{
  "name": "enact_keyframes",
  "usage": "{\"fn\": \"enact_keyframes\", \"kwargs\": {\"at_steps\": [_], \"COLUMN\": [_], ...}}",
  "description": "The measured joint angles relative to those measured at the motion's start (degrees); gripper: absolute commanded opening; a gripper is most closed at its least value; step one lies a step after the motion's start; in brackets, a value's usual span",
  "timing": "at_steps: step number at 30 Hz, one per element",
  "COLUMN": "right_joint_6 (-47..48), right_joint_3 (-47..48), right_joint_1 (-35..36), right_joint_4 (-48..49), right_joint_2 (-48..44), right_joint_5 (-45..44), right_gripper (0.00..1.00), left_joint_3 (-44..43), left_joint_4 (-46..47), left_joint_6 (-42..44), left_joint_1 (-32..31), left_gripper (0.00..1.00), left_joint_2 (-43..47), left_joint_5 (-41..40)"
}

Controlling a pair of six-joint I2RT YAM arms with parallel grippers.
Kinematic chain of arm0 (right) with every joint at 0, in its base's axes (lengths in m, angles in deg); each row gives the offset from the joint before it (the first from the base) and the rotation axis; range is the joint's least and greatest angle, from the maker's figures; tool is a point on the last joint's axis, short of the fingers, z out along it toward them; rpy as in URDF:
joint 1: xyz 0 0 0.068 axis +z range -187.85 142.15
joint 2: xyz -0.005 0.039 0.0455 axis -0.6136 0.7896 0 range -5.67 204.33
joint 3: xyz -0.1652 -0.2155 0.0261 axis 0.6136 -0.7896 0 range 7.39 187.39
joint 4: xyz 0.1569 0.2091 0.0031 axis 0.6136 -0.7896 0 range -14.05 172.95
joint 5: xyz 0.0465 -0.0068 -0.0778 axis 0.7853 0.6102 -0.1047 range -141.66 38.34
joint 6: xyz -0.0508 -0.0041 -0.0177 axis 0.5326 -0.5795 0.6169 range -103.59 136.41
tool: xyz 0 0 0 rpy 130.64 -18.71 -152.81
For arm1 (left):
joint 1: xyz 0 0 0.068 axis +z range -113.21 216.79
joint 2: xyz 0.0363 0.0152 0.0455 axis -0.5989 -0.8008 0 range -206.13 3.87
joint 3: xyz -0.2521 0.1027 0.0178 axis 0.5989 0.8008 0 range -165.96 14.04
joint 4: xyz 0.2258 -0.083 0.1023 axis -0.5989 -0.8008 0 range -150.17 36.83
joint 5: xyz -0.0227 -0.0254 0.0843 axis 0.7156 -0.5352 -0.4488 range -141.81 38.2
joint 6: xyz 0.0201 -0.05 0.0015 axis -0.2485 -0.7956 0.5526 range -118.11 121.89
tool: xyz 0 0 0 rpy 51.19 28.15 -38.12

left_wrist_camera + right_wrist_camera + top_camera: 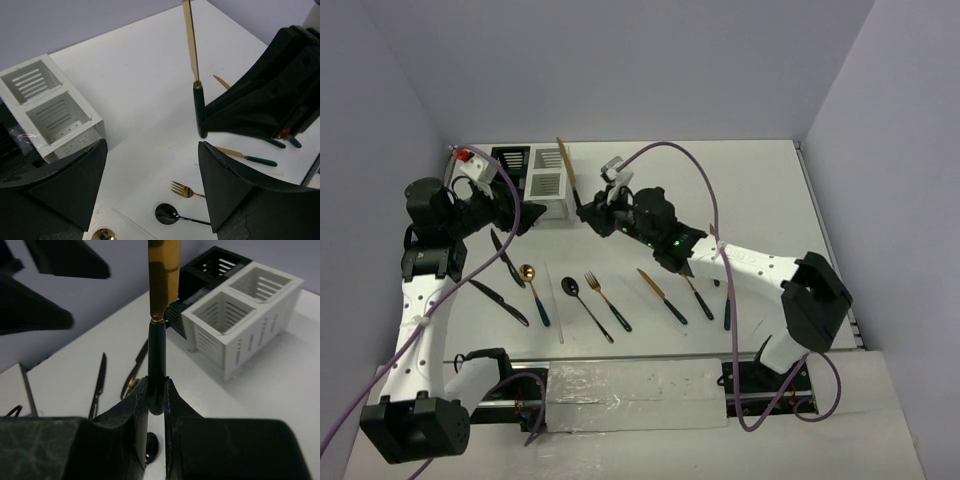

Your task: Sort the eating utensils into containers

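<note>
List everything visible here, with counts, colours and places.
table: one, white.
caddies: two joined, black caddy and white caddy, far left.
held knife: one, gold blade, green-black handle, upright in right claw.
black knives: two, left end of the row on the table.
gold spoon, black spoon, gold fork, gold knife: one each, mid-row.
pale stick: one, between the spoons.
dark-handled pieces: three, row's right end, heads unclear.
red item: one, far left corner, unidentifiable.
left claw: black, open, empty, by the caddies.
right claw: black, shut on held knife.

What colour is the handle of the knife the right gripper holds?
Dark green on the knife; the right wrist view shows it best.
</note>
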Motion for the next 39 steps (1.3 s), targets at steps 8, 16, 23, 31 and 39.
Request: {"fn": "enact_keyframes", "kwargs": {"at_steps": [8,16,23,31,39], "right_joint_6": [-1.29,-0.83,-0.35,0.04,-3.23], "right_joint_3": [7.34,12.55,14.10,15.43,17.53], "right_joint_1": [4.76,6.69,7.61,7.67,5.22], "right_joint_4": [1.09,0.57,-0.24,-0.44,-0.66], "right_joint_2": [7.80,10.62,12.17,14.10,16.63], "right_joint_5": [-0.07,0.00,0.35,-0.09,2.01], "right_gripper": [0.00,0.00,0.00,0.01,0.73], "left_joint_3": [0.02,0.02,0.04,0.39,1.70], "left_joint_4": [1.57,4.63,6.54,8.20,13.38], "left_joint_6": [-3.56,-4.74,-7.08,-9.81,-8.76], "left_joint_1": [-0.59,-0.70,-1.03,-1.84,-1.79], "left_gripper": [0.80,0.70,0.40,0.00,0.00], "left_joint_2": [-3.28,-3.37,-4.96,-4.81,-6.21], "left_joint_5": [1.92,2.32,0.66,-0.44,-6.43]}}
